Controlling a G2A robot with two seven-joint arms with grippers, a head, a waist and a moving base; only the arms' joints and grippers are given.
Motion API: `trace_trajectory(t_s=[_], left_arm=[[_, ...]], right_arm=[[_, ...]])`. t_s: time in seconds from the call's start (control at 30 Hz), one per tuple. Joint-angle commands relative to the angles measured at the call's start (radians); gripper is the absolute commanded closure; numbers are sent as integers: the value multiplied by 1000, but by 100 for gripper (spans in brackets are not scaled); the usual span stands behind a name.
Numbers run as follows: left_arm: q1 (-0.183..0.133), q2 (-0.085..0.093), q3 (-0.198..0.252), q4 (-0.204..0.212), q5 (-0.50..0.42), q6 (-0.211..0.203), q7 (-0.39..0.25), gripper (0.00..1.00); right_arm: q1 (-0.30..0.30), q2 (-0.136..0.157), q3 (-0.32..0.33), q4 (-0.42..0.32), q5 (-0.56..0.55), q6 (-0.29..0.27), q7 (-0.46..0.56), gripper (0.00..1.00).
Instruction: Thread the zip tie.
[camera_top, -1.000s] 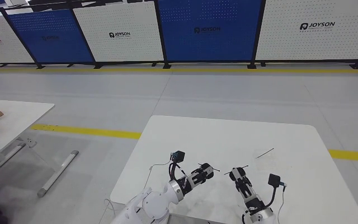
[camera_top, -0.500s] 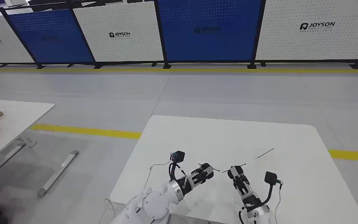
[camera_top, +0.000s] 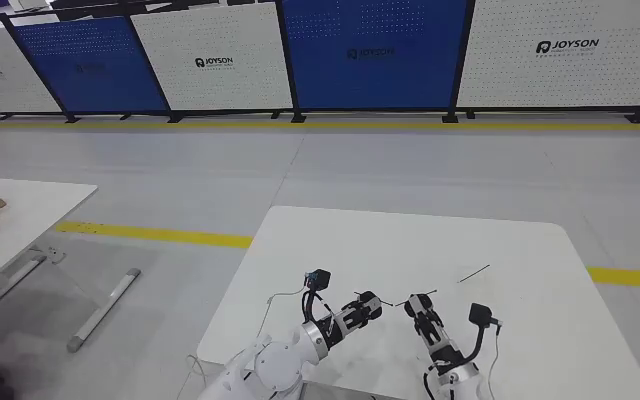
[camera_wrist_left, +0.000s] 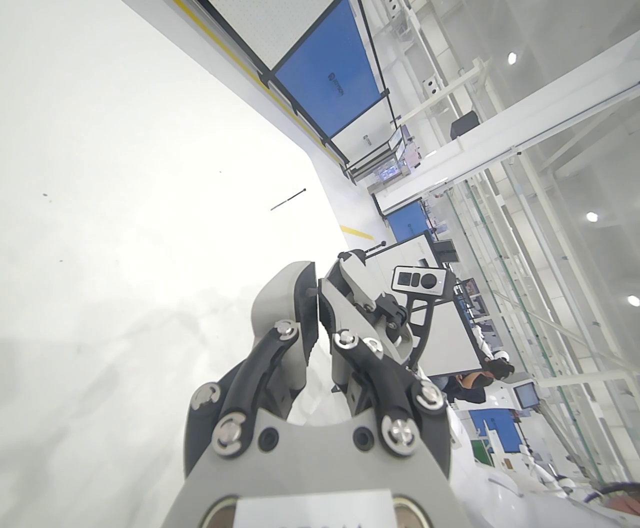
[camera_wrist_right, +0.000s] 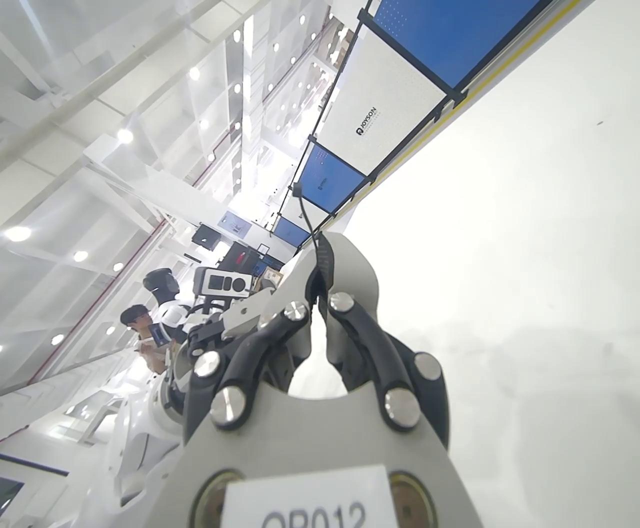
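The zip tie should handle as light, springy, slick plastic; best gripped on the strap close behind the fed end. The right pincer is clamped on its strap above the desk, long axis running out of the pincer, head end free. Just beside the right pincer, the left pincer is pinched narrow on a thin black strip.

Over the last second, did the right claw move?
Yes. The right claw, shut on a zip tie, has shifted a little toward the left claw, away from the loose zip tie lying on the table.
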Motion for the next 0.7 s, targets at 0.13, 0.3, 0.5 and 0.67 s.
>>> trace_trajectory(t_s=[0.13,0.3,0.5,0.67], left_arm=[[0,0,0,0,0,0,0,100],[0,0,0,0,0,0,0,100],[0,0,0,0,0,0,0,100],[0,0,0,0,0,0,0,100]], right_arm=[[7,-4,-3,7,-1,9,17,100],[2,-7,4,4,6,-2,8,100],[-14,-6,14,-12,-6,-4,15,100],[-9,-10,10,-14,-14,13,20,100]])
